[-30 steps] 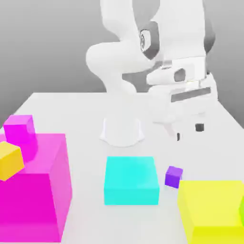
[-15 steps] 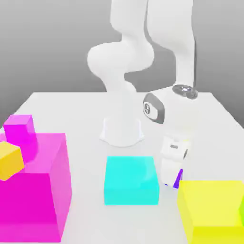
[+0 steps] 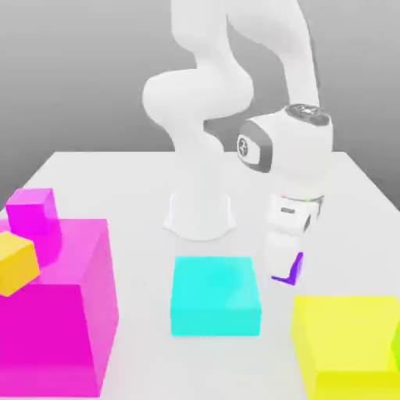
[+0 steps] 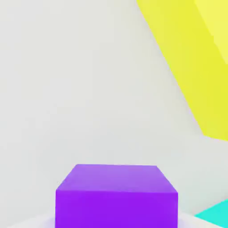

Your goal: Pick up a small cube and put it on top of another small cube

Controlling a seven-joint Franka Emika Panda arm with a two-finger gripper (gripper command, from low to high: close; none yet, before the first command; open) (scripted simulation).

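Purple is the colour of the small cube [image 3: 293,267] that shows at the lower end of the gripper [image 3: 283,264] in the exterior view, mostly hidden behind the white hand with only a sliver of it peeking out at the hand's 4 o'clock. The cube appears clear of the white worktop [image 3: 117,180], just above it, so the jaws look to be pinching it, though the fingers themselves cannot be made out. In the hand view the same cube [image 4: 116,196] sits close under the camera, its top face and one side face showing, with pale worktop [image 4: 80,80] beyond.

The cyan block [image 3: 216,295] lies just beside the cube, at its 8 o'clock in the exterior view; a corner of it [image 4: 213,213] also shows in the hand view. The yellow block [image 3: 348,340] is near, at the cube's 5 o'clock, and its edge [image 4: 196,58] crosses the hand view. Well apart, toward 9 o'clock, stands the big magenta block [image 3: 66,312], with a small magenta cube [image 3: 33,212] on top and a small orange cube [image 3: 16,262] at its edge. The arm's base [image 3: 199,215] stands on the worktop at the cyan block's 12 o'clock.
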